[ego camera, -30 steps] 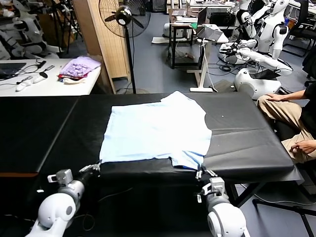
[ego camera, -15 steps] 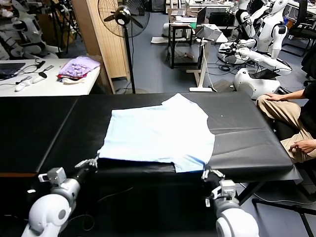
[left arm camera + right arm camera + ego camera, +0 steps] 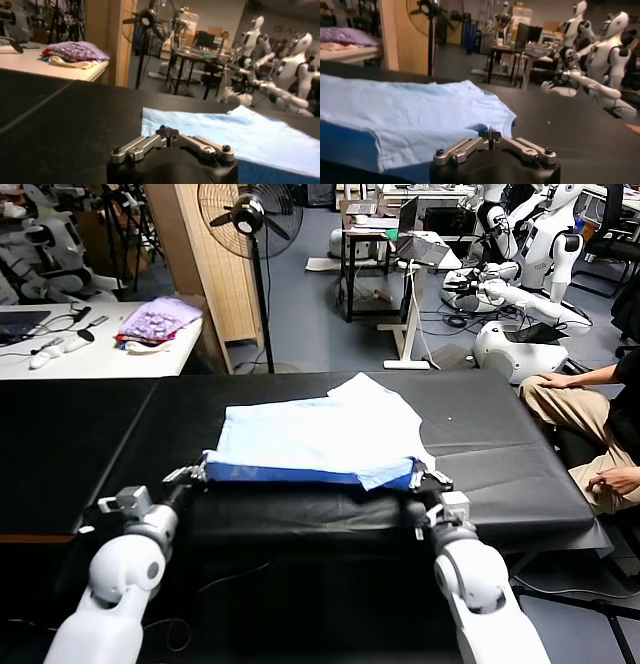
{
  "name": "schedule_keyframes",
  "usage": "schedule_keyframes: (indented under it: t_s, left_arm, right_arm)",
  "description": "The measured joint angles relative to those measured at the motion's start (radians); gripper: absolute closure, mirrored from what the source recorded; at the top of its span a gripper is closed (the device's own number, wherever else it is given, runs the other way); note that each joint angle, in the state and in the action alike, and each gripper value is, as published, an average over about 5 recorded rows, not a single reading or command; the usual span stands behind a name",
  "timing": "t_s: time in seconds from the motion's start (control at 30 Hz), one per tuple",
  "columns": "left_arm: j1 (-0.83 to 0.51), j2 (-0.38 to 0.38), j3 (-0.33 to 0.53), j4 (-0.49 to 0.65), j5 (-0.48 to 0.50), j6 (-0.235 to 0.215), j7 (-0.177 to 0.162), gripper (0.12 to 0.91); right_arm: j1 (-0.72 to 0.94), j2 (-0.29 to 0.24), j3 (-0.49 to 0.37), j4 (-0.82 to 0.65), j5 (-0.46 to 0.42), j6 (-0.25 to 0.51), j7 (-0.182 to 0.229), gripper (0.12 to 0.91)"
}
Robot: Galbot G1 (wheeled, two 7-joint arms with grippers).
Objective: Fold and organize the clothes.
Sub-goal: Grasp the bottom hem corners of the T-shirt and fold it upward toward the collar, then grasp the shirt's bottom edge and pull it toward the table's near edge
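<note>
The pale sky-blue T-shirt (image 3: 320, 434) lies on the black table (image 3: 500, 464), its near hem raised so a darker shadowed band shows along the front. My left gripper (image 3: 200, 474) is shut on the hem's left corner. My right gripper (image 3: 422, 482) is shut on the hem's right corner. In the left wrist view the left gripper (image 3: 167, 132) pinches a bit of blue fabric, and the T-shirt (image 3: 250, 137) stretches away beyond it. In the right wrist view the right gripper (image 3: 490, 134) holds cloth at its tip, and the T-shirt (image 3: 405, 107) spreads ahead with one sleeve on the far side.
A lavender-purple cloth pile (image 3: 160, 319) sits on a white side table (image 3: 90, 359) at the back left. A standing fan (image 3: 250, 219) is behind the black table. A seated person (image 3: 590, 409) is close to the table's right end. White robots (image 3: 530, 254) stand at the back right.
Both grippers have risen from the table's front edge and moved toward the far side, lifting the T-shirt's near hem. The shirt's flat part now looks shorter.
</note>
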Motion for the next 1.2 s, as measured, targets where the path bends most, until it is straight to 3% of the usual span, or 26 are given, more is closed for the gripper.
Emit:
schedule_keyframes:
  t_s: [0.17,0.37,0.47,0.53,0.67,0.77,0.93,1.2]
  left_arm:
    - [-0.070,0.004,0.036,0.083,0.003,-0.004,-0.001,0.904]
    - [-0.114,0.002,0.061,0.137,0.009,0.004,0.001,0.881]
    - [-0.119,0.000,0.064,0.151,0.016,0.004,0.000,0.764]
    - [-0.118,0.001,0.063,0.153,0.018,0.005,-0.001,0.647]
    - [-0.100,0.012,0.059,0.135,0.018,0.010,0.000,0.428]
    - [-0.072,0.022,0.055,0.109,0.015,0.016,0.005,0.291]
    - [-0.025,0.024,0.038,0.081,-0.018,0.036,0.010,0.234]
    - [-0.008,0.023,0.015,0.093,-0.098,0.065,0.013,0.256]
  right_arm:
    - [0.062,0.002,-0.023,-0.072,-0.003,0.008,-0.019,0.852]
    - [0.080,0.002,-0.023,-0.091,0.006,0.004,-0.025,0.544]
    - [0.066,-0.009,-0.012,-0.071,0.026,-0.008,-0.024,0.379]
    - [0.049,-0.020,-0.006,-0.045,0.049,-0.021,-0.021,0.294]
    - [-0.011,-0.050,0.013,0.030,0.086,-0.047,-0.008,0.233]
    - [-0.068,-0.066,0.032,0.083,0.100,-0.056,0.002,0.229]
    - [-0.144,-0.066,0.054,0.119,0.114,-0.059,0.013,0.291]
    - [-0.173,-0.043,0.058,0.115,0.115,-0.053,0.021,0.701]
